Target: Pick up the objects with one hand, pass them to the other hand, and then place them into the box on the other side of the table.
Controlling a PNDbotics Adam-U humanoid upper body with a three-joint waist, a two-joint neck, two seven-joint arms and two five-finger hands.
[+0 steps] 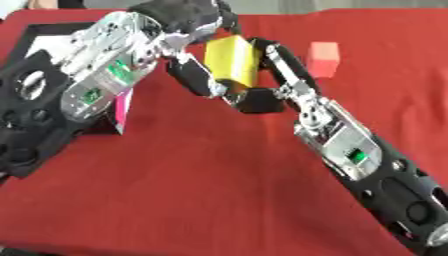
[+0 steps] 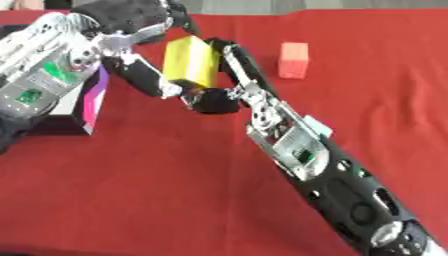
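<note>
Yellow block held between both robot hands above the red table.

The yellow block (image 1: 231,61) sat lifted off the table, upright and slightly tilted, between the two robot hands near the far middle of the cloth. The right robot hand (image 1: 278,75) had its fingers curled round the block's right side and its lower edge. The left robot hand (image 1: 197,72) reached in from the upper left, its fingers bent against the block's left face and top, so both held it at once. A pink block (image 1: 324,58) stood on the red table (image 1: 201,190) just right of the hands, apart from them. At the left edge lay a black box (image 1: 52,40) with a pink side panel, partly hidden behind the left arm.
</note>
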